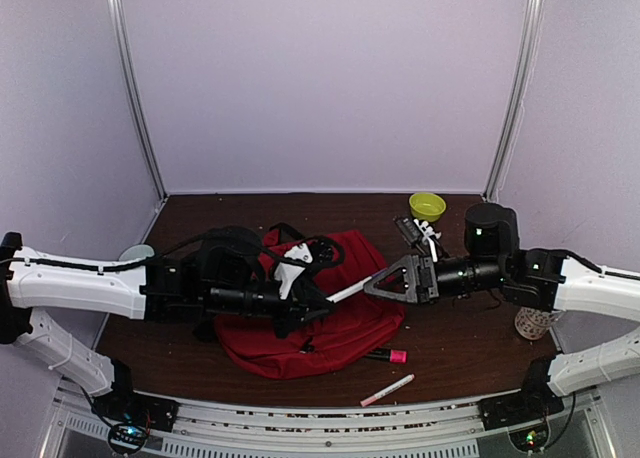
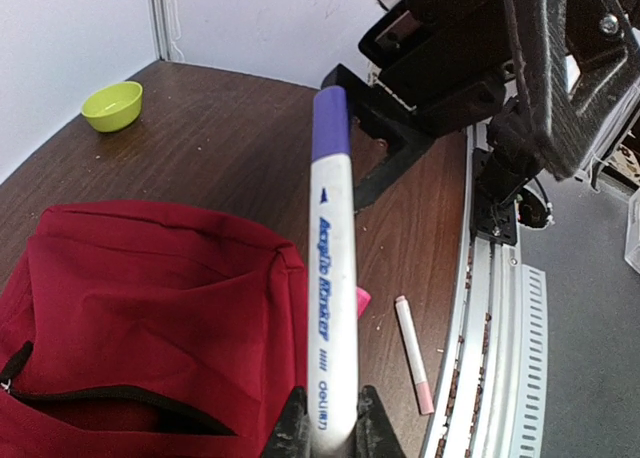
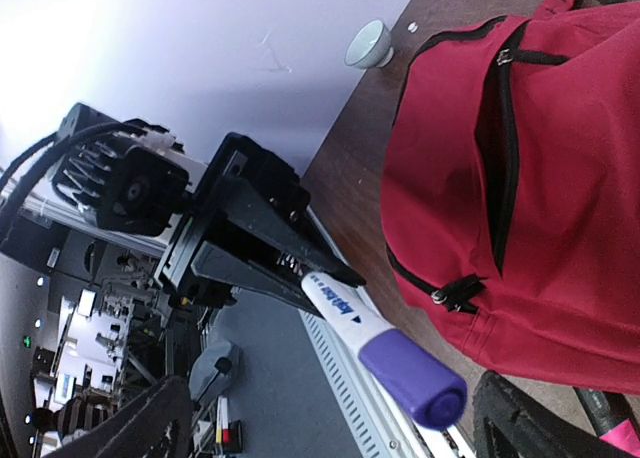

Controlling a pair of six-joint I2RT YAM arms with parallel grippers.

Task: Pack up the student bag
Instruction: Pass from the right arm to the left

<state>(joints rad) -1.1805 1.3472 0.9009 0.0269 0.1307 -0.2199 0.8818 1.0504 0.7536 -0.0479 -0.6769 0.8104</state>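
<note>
Left hand (image 2: 328, 428) clamping purple-capped acrylic marker (image 2: 333, 278); right hand (image 1: 378, 282) gaping apart around its far end. Judging best: right pulling clear first, left aiming marker into student bag (image 3: 570, 218) zipper opening (image 3: 497, 158).

Student bag (image 1: 330, 330) lay flat on bench (image 1: 460, 348), mid-front. Left claw (image 1: 325, 300) hung over bag, gripping white marker (image 1: 350, 291). Marker's far end reached right claw (image 1: 378, 283). Pink-capped marker (image 1: 390, 356) lay just beside bag's right edge. Pink-white marker (image 1: 387, 389) lay near bench's front edge. Green bowl (image 1: 427, 206) stood at back.
</note>
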